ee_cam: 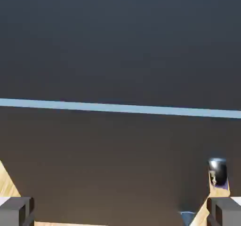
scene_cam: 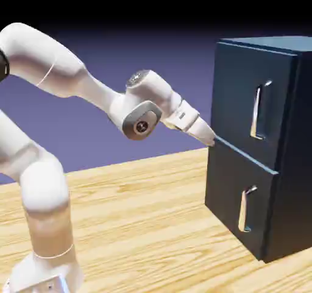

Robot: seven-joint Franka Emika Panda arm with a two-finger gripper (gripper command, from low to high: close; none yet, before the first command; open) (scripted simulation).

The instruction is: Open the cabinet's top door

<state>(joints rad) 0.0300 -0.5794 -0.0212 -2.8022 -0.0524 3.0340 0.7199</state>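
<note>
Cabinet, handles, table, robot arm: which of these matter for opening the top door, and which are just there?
Part of the job:
- the cabinet
- the top door
- its handle
- the gripper, at the seam between the doors, far from the handle

Just there:
- the lower door and its own handle
- the wooden table

Side view; hand view near cabinet (ee_cam: 120,46)

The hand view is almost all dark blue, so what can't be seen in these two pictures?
- Top door's handle: outside the hand view, which the cabinet front fills.
- Gripper opening: exterior view, too small against the door seam; the fingertips sit apart at the hand view's corners.
- Robot base: cut off by the exterior view's bottom edge.
</note>
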